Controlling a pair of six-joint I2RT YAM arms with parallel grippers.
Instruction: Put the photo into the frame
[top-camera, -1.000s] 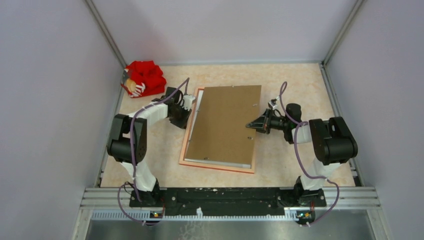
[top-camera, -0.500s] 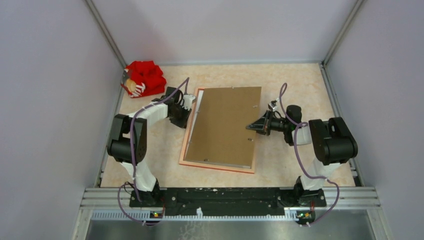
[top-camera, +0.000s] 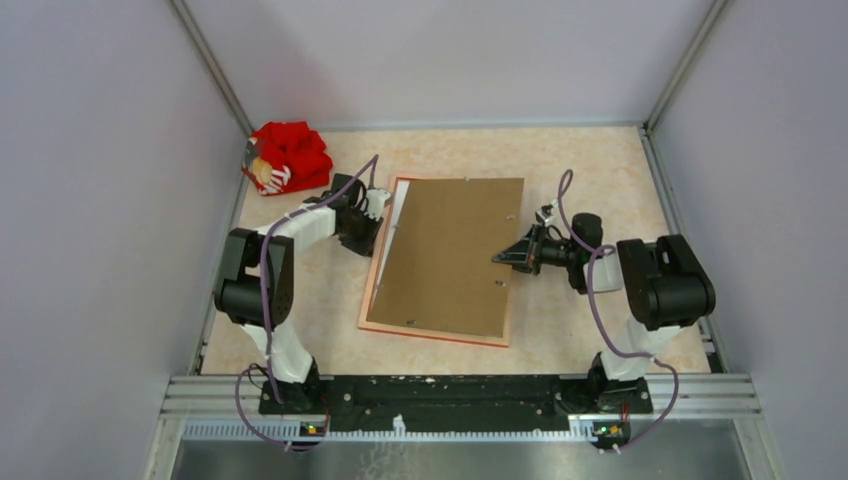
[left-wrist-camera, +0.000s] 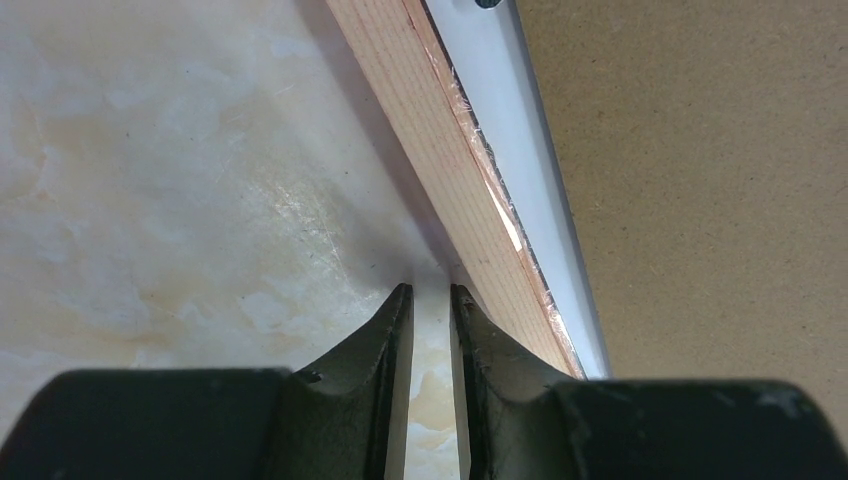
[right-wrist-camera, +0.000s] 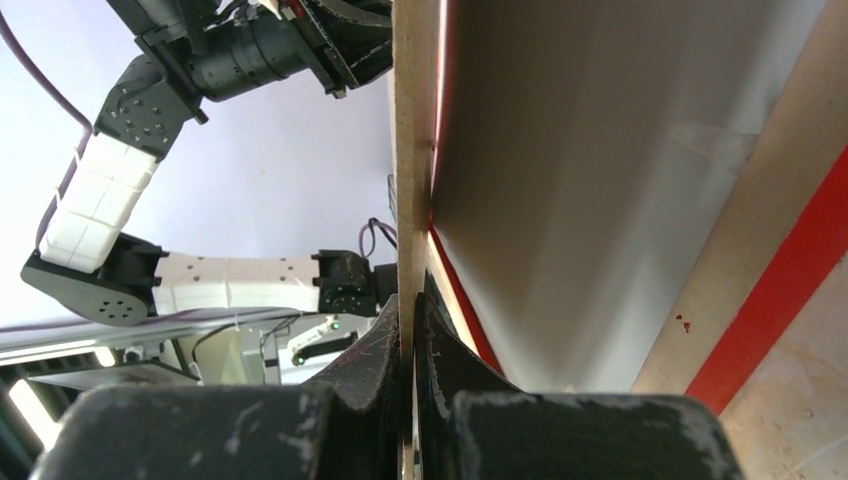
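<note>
Since a second ago, swung backing (top-camera: 445, 255) squarer over frame (top-camera: 430, 332). Right claw (top-camera: 503, 258) clamped on its edge. Closing-up step, seemingly: photo (left-wrist-camera: 512, 130) beneath, left of that claw, inside frame. Left claw (left-wrist-camera: 430, 300) slightly parted, empty. Next: lower flat, release.

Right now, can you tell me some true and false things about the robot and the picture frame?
The right gripper pinches the brown backing panel's edge. True.
The left gripper is holding the frame. False: it sits beside the frame's edge with nothing between its jaws.
A red bundle lies at the table's far left corner. True.
The frame lies red side up. False: its pale wooden back faces up.
</note>
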